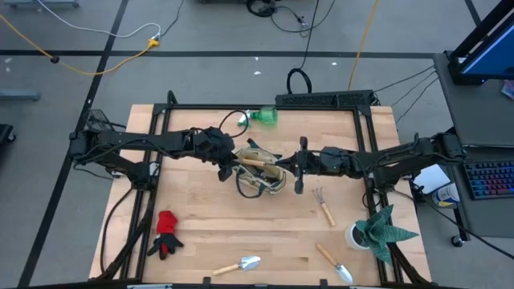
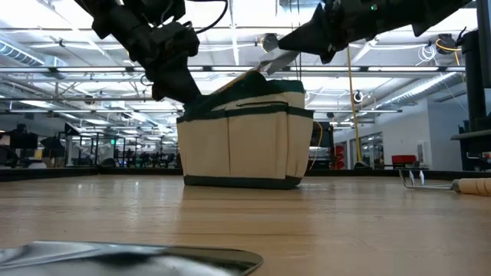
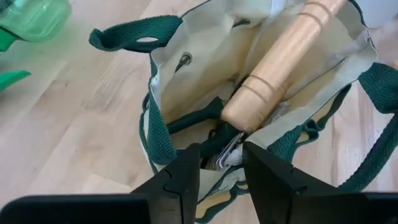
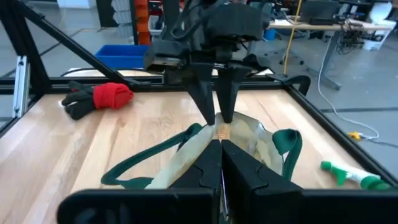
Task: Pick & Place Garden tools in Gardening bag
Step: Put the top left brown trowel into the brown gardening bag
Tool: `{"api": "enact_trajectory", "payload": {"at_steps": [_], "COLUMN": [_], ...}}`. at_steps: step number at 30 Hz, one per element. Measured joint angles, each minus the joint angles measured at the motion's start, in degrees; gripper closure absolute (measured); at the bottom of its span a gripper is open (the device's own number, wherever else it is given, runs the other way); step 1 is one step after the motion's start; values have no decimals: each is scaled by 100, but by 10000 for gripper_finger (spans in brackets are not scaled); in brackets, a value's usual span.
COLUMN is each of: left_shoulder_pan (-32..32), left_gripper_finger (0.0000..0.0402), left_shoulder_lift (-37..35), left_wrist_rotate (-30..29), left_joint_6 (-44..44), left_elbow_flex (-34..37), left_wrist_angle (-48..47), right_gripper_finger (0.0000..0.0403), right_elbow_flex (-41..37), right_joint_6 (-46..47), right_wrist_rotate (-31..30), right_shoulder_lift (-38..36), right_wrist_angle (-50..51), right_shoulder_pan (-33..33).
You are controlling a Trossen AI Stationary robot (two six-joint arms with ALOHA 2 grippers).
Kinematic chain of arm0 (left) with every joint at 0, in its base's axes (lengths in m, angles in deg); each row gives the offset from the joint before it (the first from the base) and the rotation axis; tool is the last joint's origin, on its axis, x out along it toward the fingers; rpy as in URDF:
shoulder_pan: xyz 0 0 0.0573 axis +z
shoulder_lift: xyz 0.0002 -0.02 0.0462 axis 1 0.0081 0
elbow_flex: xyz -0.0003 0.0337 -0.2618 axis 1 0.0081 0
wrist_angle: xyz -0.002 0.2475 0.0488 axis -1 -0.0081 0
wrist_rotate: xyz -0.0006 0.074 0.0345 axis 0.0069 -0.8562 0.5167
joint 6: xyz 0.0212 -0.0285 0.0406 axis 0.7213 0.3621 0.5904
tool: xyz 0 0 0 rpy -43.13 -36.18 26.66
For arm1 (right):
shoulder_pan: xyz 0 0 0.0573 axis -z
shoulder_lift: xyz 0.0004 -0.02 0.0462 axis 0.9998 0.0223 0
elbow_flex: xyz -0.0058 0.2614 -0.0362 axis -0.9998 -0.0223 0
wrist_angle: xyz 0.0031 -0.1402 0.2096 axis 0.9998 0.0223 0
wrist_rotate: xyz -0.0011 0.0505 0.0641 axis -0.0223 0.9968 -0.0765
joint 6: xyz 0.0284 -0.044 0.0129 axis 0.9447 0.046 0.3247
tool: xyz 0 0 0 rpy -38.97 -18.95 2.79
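The left end effector (image 3: 221,171), fingers parted, hovers over the open gardening bag (image 1: 261,172) at mid-tabletop (image 1: 241,233), where a wooden-handled tool (image 3: 283,62) is held at the mouth; the right end effector (image 4: 221,163), clenched, pinches the tool's metal end. A red glove (image 1: 167,225) lies well apart.

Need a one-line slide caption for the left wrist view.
Left gripper poised over the open gardening bag, a wooden-handled tool held at its mouth by the right gripper.

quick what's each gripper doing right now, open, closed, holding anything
Left gripper: partly open over the gardening bag, its fingers near the handle end of the wooden-handled tool; actual contact cannot be told.
Right gripper: closed on the tool's metal end.
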Motion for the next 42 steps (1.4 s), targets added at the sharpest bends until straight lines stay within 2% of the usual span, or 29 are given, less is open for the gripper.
{"api": "enact_trajectory", "payload": {"at_steps": [6, 14, 19, 31, 38, 42], "left_shoulder_pan": [-64, -66, -66, -66, -66, -66], "left_gripper_finger": [275, 275, 275, 275, 275, 275], "left_shoulder_lift": [-112, -519, -669, -693, -693, -691], "left_wrist_rotate": [48, 18, -66, -194, -196, -196], "left_joint_6": [-37, -109, -111, 49, 83, 83], "left_elbow_flex": [8, 19, 15, 4, 4, 4], "left_wrist_angle": [82, -91, -150, -266, -272, -232], "right_gripper_finger": [403, 403, 403, 403, 403, 403], "right_elbow_flex": [25, 527, 810, 823, 822, 824], "right_joint_6": [89, 100, 338, 1363, 1366, 1366], "right_wrist_rotate": [-7, -25, -304, -275, 323, 330], "right_shoulder_lift": [197, 910, 1333, 1631, 1627, 1616], "right_wrist_angle": [-180, -199, -178, 11, 452, 668], "right_shoulder_pan": [2, 2, 2, -44, -90, -72]}}
